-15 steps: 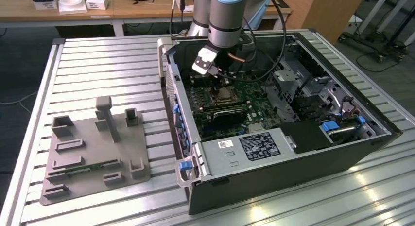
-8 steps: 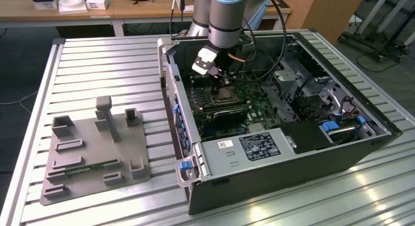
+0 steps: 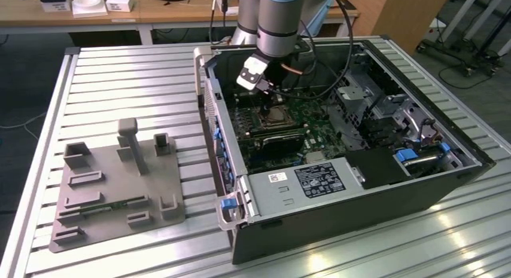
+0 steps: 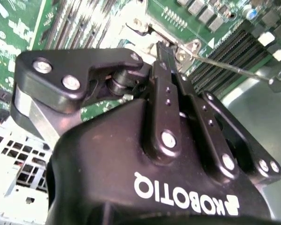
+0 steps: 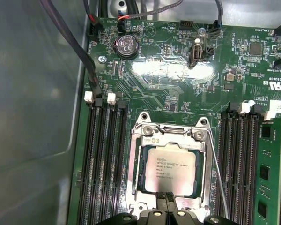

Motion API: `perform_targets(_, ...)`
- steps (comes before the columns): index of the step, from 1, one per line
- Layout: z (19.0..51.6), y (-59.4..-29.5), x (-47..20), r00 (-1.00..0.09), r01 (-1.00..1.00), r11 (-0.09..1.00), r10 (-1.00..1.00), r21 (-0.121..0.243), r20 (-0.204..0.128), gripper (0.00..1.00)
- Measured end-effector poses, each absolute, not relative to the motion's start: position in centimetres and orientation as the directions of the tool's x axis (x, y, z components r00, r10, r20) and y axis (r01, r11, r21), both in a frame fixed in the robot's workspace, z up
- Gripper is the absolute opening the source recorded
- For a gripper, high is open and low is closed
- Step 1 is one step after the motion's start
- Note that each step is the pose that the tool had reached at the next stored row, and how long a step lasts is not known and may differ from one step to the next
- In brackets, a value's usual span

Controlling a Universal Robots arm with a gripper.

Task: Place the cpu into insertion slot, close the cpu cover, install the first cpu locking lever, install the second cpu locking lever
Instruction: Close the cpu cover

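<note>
Judging the lever (image 5: 218, 183) a thin, springy wire best pressed near its free end, I see the cpu (image 5: 171, 168) flat under the closed cover (image 5: 136, 164), my end effector (image 5: 168, 197) pinched together at the cover's edge.

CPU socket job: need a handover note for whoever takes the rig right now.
Gripper: fingers shut, tips at one edge of the cpu cover; I cannot tell whether they touch it.
The cpu sits in the insertion slot, with the cover down over it.
Done: cpu placed and cover closed, as far as shows.
Left: one thin locking lever runs beside the slot and looks unlatched; I cannot tell the state of the other lever.
</note>
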State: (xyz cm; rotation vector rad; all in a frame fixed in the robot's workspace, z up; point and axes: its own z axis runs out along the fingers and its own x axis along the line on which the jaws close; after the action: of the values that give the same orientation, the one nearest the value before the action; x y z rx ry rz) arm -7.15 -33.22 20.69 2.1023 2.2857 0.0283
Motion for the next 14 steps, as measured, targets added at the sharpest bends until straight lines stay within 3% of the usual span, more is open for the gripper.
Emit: perform_targets(14,20.9,-33.2,-6.0,-0.083,0.996,0.084,0.996,0.038,-0.014,0.10)
